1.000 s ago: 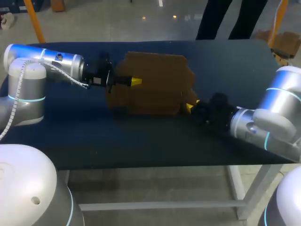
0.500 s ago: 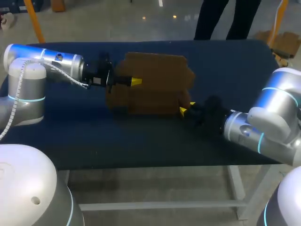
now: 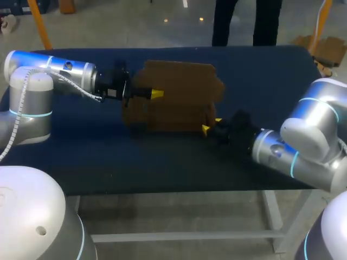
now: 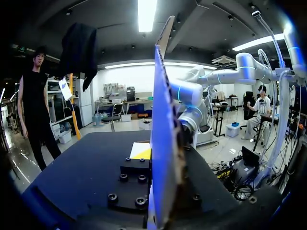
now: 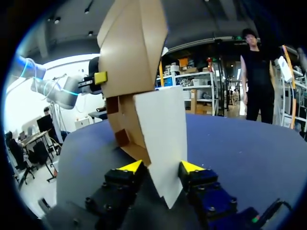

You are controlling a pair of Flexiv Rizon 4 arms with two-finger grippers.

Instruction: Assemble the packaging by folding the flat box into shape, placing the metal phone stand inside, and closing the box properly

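The brown cardboard box (image 3: 176,97) stands partly folded in the middle of the dark table. My left gripper (image 3: 156,93) comes in from the box's left and is shut on an upright panel (image 4: 163,143), seen edge-on between its fingers. My right gripper (image 3: 211,125) is at the box's near right corner. Its fingers stand open on either side of a pale flap (image 5: 163,129) of the box (image 5: 132,48). The left gripper (image 5: 100,77) shows beyond the box in the right wrist view. No metal phone stand is in view.
The dark blue table (image 3: 108,157) has bare surface in front of the box and to its right. The front edge runs close below my right arm.
My right gripper has slid left along the box's near side and its fingers have spread apart around the flap. The left arm and its grip have stayed still.
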